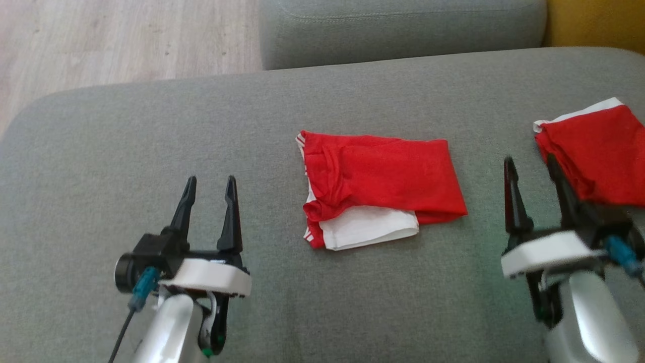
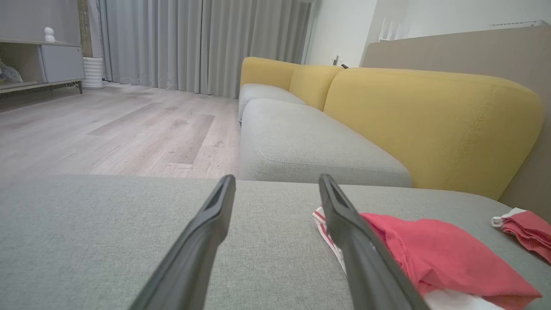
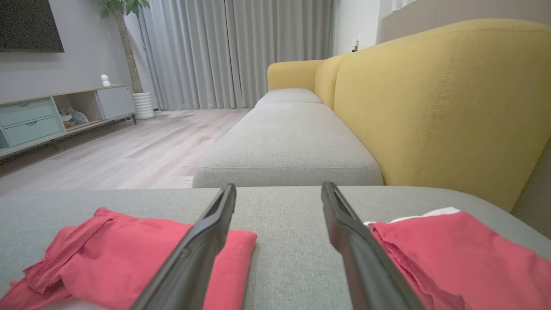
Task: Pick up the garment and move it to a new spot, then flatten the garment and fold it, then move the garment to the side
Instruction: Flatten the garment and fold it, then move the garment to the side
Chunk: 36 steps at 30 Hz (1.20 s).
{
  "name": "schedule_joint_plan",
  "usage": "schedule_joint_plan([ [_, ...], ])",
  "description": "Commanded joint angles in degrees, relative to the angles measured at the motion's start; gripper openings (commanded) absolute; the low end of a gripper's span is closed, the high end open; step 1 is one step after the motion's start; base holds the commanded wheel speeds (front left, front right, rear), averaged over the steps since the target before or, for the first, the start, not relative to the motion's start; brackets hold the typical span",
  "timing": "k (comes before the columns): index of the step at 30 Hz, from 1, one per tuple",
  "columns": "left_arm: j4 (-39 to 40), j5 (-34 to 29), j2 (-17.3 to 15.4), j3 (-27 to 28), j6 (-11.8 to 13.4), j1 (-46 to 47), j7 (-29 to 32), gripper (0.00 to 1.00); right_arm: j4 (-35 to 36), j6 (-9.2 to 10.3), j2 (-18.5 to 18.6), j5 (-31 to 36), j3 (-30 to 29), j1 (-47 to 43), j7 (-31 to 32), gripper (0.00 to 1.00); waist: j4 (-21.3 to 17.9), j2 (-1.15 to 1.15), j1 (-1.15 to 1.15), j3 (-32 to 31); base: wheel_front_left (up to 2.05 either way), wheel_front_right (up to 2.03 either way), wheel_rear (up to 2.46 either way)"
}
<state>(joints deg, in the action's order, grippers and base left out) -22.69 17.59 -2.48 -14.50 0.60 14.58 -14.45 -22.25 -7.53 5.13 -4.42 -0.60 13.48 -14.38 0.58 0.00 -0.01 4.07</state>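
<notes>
A red and white garment lies folded in the middle of the grey sofa seat; it also shows as the garment and the garment in the wrist views. My left gripper hovers open to its left, nothing between the fingers, and appears as the left gripper in its wrist view. My right gripper stands open between that garment and a second red and white garment at the right edge, holding nothing; the right gripper points at bare seat.
A second grey seat cushion lies beyond the one in front of me, with yellow backrests along the right. Wooden floor runs past the seat's far left edge. A low cabinet stands by the wall.
</notes>
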Motion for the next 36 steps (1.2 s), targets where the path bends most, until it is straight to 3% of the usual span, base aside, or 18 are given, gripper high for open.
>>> schedule_joint_plan([
  [1, 2.2, -0.3, -0.4, 2.4, 0.5, 0.9, -0.5, 1.0, 2.5, 0.04, -0.8, 0.4, 0.7, 0.0, -0.6, 1.0, -0.2, 0.0, 0.01, -0.1, 0.0, 0.0, 0.0],
  [8, 3.4, 0.0, -0.4, 2.5, 0.9, -1.2, -0.5, 1.0, 5.2, 0.04, -2.1, 0.7, -0.7, -4.7, -0.6, 1.0, -0.8, 0.0, 0.01, 0.0, 0.0, 0.0, 0.0],
  [26, 3.2, 0.1, -0.4, 1.1, 0.9, 0.8, -0.5, 1.0, 4.0, 0.04, -2.2, -0.6, -0.5, -3.1, -0.6, 1.0, 1.5, 0.0, 0.01, 2.8, 0.0, 0.0, 0.0],
  [36, 3.0, 0.5, -0.4, -1.2, 0.9, 4.2, -0.5, 1.0, -7.6, 0.04, -2.2, -3.7, 2.4, 6.8, 4.7, 1.0, 4.1, 0.0, 0.01, 7.9, 0.0, 0.0, 0.0],
])
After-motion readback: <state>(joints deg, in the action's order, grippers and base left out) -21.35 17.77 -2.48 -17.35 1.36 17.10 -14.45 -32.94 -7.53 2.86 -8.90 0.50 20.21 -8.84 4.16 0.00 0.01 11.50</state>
